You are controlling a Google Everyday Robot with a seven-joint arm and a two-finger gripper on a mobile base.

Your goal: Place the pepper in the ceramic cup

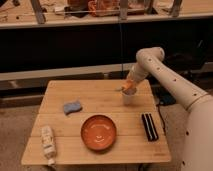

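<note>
On the wooden worktop (55,92), from left to right, lie one white bottle (48,142) on its side near the front left corner, one blue sponge (72,107) further back, one large round orange bowl (99,132) toward the front middle, one white ceramic cup (128,96) near the back right, and one dark rectangular block (149,126) at the right front. There is one pepper (129,88), seen as a small orange patch at the mouth of the cup, touching or just above its rim.

The gripper (130,85) sits directly over the cup, at the end of the white arm that reaches in from the right. Whether the jaws are clamped on the pepper or parted cannot be told from this view, since the orange patch and the gripper tip merge.

As a judgement: the pepper should be light, slightly yielding and smooth-skinned, so a moderate squeeze across its thicker middle would hold it best, with the tapered tip pointing down into the cup. The cup looks rigid, breakable and light enough to slide or tip if the gripper nudges its rim, so a release from straight above would suit it.
</note>
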